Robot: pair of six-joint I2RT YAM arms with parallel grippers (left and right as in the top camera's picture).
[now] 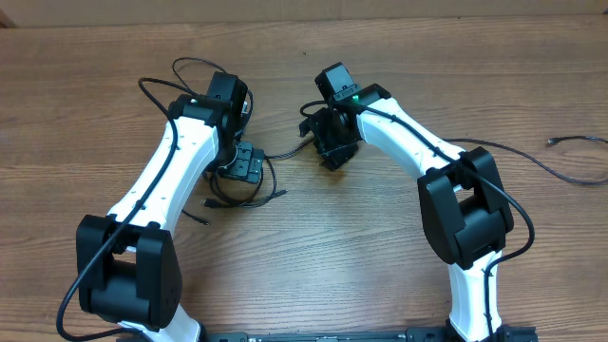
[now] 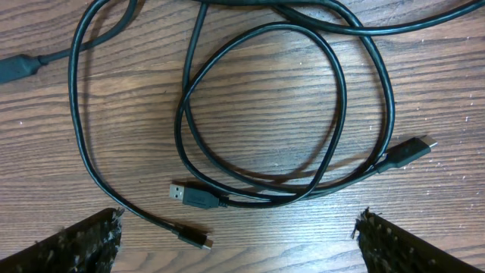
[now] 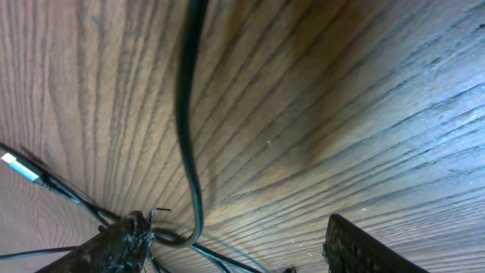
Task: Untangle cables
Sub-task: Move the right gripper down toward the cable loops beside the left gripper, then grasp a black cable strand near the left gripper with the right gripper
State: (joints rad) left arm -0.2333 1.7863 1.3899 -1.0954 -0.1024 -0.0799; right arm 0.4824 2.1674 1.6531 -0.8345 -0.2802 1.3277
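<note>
Several thin black cables (image 2: 261, 114) lie looped on the wooden table under my left gripper (image 2: 239, 244), which hangs open above them. A USB plug (image 2: 189, 195) and a small silver-tipped plug (image 2: 198, 241) lie between its fingers (image 2: 83, 243), and another plug lies beyond the right finger. From overhead the left gripper (image 1: 245, 169) covers part of the bundle (image 1: 237, 195). One strand (image 1: 285, 152) runs right to my right gripper (image 1: 332, 150). In the right wrist view a cable (image 3: 188, 121) curves down beside the left finger (image 3: 114, 246). The right gripper (image 3: 239, 246) has its jaws apart, low over the table.
A separate thin black cable (image 1: 570, 142) with a plug end lies at the far right of the table (image 1: 313, 247). A silver-tipped plug (image 3: 15, 163) lies at the left edge of the right wrist view. Thick black arm cables run along both white arms.
</note>
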